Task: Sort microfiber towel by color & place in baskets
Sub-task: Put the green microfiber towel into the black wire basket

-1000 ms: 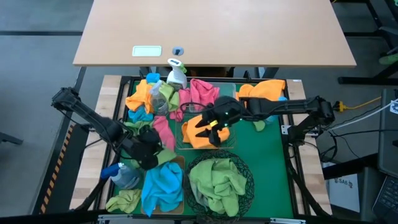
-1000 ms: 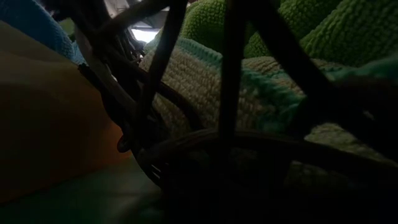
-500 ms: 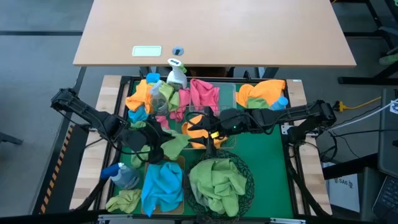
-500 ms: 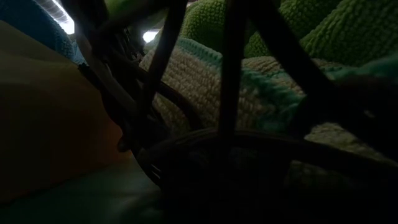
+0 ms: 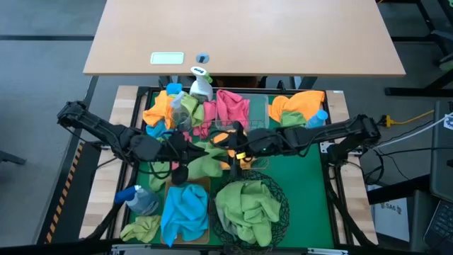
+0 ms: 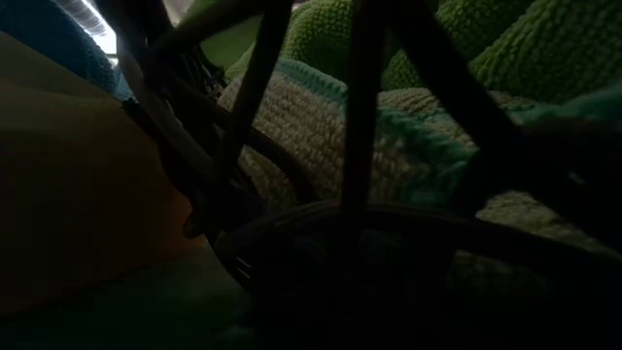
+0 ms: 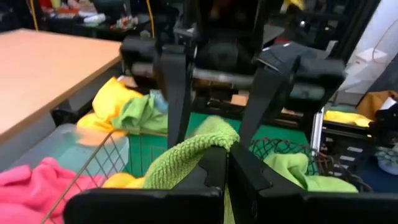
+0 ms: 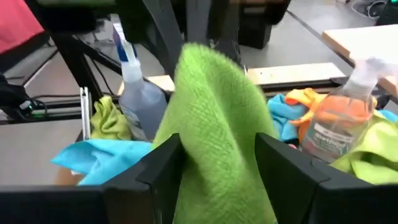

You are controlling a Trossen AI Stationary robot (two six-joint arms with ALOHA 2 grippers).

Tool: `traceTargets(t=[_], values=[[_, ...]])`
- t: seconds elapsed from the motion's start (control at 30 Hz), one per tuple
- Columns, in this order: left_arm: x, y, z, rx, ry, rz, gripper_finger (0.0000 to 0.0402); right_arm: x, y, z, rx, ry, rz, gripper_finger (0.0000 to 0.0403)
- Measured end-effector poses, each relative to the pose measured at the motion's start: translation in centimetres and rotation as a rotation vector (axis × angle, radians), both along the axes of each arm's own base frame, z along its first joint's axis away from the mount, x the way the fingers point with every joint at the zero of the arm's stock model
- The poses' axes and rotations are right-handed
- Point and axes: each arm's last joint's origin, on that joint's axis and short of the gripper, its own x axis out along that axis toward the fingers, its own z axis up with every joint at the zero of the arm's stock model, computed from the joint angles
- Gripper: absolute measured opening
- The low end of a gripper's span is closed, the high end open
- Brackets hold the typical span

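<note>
A green microfiber towel (image 5: 205,164) hangs between my two grippers above the middle of the green table. My left gripper (image 5: 182,152), reaching in from the left, is shut on it (image 7: 225,152). My right gripper (image 5: 230,146) faces it from the right and is open, with one finger on each side of the towel (image 8: 211,106). Below lie the wire basket with orange towels (image 5: 244,157), the round black mesh basket (image 5: 279,205) holding green towels, and the tan bin (image 5: 205,185) holding a blue towel. My left gripper pinches a bunched fold of the green towel (image 7: 214,134) between its two fingertips, coming nearly level from the table's left. The towel is raised and droops slack below the fingers. I cannot tell whether my right gripper's fingers (image 8: 163,167) touch the towel that stands between them.
Mixed orange, blue, green and pink towels (image 5: 170,113) are heaped at the far left, and a pink one lies in the clear basket (image 5: 256,106). Spray bottles stand at the far edge (image 5: 200,85), near left (image 5: 138,198) and far right (image 5: 318,117). An orange towel (image 5: 297,103) lies far right.
My left gripper has risen from beside the tan bin and moved toward the table's right and far side, tipping up toward level; it lifted the green towel clear. My right gripper has drifted left toward it and levelled out, staying open.
</note>
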Motion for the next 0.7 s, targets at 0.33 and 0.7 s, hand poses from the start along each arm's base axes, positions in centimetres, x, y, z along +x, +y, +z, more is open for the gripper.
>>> traceTargets(t=[0.33,0.7], values=[[0.0,0.0,0.0,-0.001,-0.004,-0.002,0.0009,1.1,0.3,-1.2,-0.042,0.001,0.044,0.0081],[0.0,0.0,-0.1,0.008,0.014,0.001,0.0065,-0.8,0.3,1.1,-0.018,-0.032,0.141,0.0021]])
